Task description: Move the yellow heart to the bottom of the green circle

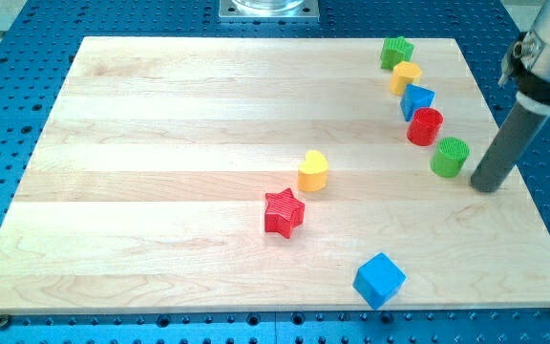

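The yellow heart [313, 171] lies near the middle of the wooden board [160, 143]. The green circle [450, 157] stands at the view's right, far to the right of the heart and slightly higher in the view. My tip [485, 186] rests on the board just right of the green circle and a little below it, with a small gap between them. The rod rises from the tip toward the view's upper right corner.
A red star [284, 212] lies just below-left of the heart. A blue cube [379, 280] sits near the bottom edge. Above the green circle, a line runs up: red cylinder [425, 126], blue block [416, 100], yellow block [406, 75], green star [396, 52].
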